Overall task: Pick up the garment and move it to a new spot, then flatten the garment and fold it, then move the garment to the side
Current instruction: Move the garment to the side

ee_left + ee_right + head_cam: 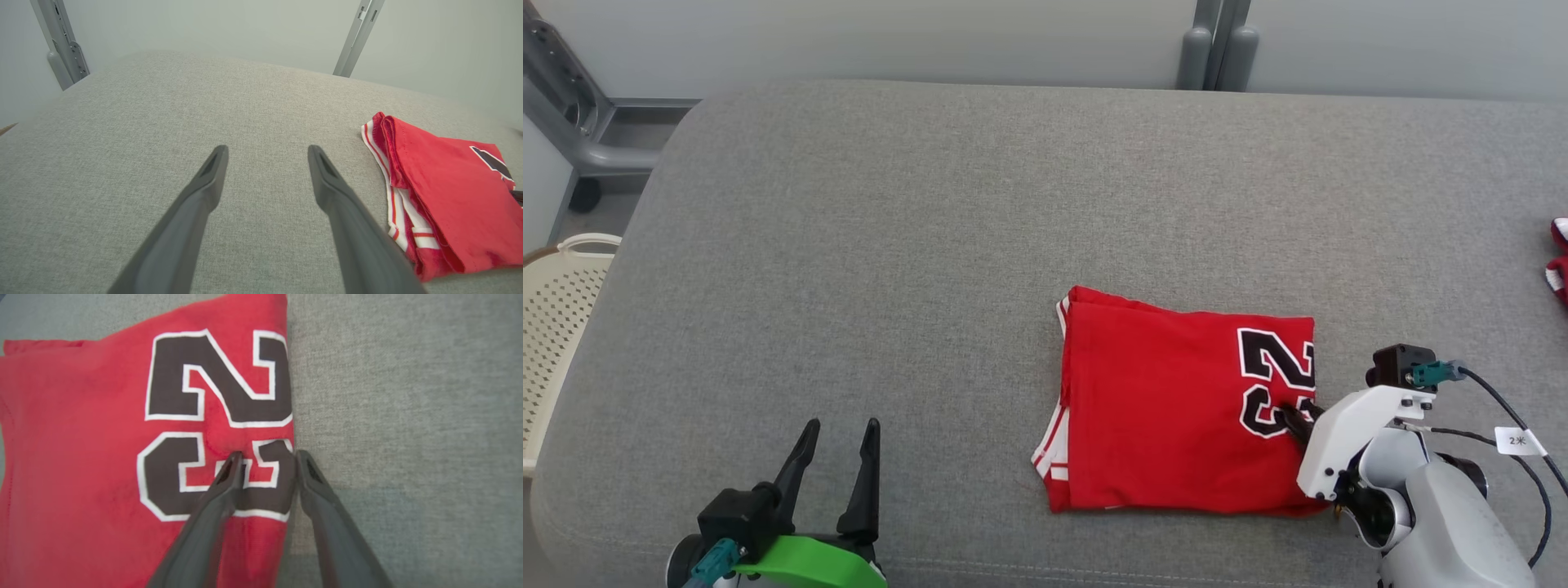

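Observation:
The garment (1168,400) is a red jersey with black numerals, folded into a rectangle on the grey cushioned surface (915,245), right of centre. My right gripper (1300,414) is down at its right edge. In the right wrist view the right gripper (269,455) is open, its fingers straddling the edge of the garment (81,437): one finger rests on the lower numeral, the other just off the fabric. My left gripper (841,425) stands open at the lower left over bare surface. In the left wrist view the left gripper (266,149) has the garment (445,196) off to its right.
A cream perforated basket (556,302) stands beside the surface at the far left. Another red cloth item (1560,261) lies at the right edge. A grey metal frame (572,122) and posts (1217,49) stand behind the surface.

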Robot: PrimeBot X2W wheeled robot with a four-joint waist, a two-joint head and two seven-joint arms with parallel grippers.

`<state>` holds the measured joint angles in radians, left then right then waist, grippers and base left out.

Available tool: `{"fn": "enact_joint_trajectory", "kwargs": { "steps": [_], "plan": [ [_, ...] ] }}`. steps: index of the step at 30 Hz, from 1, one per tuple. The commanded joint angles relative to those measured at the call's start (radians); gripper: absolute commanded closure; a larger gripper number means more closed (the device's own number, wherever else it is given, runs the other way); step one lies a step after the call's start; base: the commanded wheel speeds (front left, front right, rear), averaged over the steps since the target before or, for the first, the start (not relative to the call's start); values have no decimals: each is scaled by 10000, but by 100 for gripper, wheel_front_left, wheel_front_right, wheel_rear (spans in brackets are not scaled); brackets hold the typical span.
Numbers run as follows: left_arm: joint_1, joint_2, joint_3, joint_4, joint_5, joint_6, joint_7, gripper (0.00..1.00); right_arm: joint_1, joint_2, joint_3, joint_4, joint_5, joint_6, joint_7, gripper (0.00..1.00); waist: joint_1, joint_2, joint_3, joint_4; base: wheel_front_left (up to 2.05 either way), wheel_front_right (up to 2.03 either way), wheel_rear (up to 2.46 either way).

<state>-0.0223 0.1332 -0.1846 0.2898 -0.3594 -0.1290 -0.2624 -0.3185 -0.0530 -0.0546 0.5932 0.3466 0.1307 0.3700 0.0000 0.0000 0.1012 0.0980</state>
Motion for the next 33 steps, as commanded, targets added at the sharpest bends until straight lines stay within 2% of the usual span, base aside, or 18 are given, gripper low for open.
{"fn": "enact_joint_trajectory", "kwargs": {
  "steps": [1, 9, 15, 22, 31, 33],
  "plan": [
    [-180, -22, 8, 5, -3, -26, -29, 0, -57, 41, 63, 192, -82, -2, 35, 100, 0, 0, 31, 32, 0, 0, 0],
    [-215, -83, 43, 1, 5, -26, -29, 0, -471, 3, -171, 299, -573, -8, -284, 100, 0, 0, -20, 32, 0, 0, 0],
    [-335, -128, 143, -154, 98, -26, -27, 0, -958, -5, -460, 93, -1378, -8, -116, 100, 0, 0, -51, -289, 0, 0, 0],
    [-476, -295, 327, -425, 305, -26, -29, 0, -2095, 6, -989, -303, -2502, -8, 391, 100, 0, 0, 122, -1196, 0, 0, 0],
    [-1041, -452, 127, -935, 394, -26, -15, 0, -3761, 9, -1080, -1122, -4034, -8, 1289, 100, 0, 0, 905, -2658, 0, 0, 0],
    [-1116, -458, 88, -996, 408, -26, -15, 0, -3937, 9, -1126, -1224, -4191, -8, 1357, 100, 0, 0, 1006, -2795, 0, 0, 0]
  ]
}}
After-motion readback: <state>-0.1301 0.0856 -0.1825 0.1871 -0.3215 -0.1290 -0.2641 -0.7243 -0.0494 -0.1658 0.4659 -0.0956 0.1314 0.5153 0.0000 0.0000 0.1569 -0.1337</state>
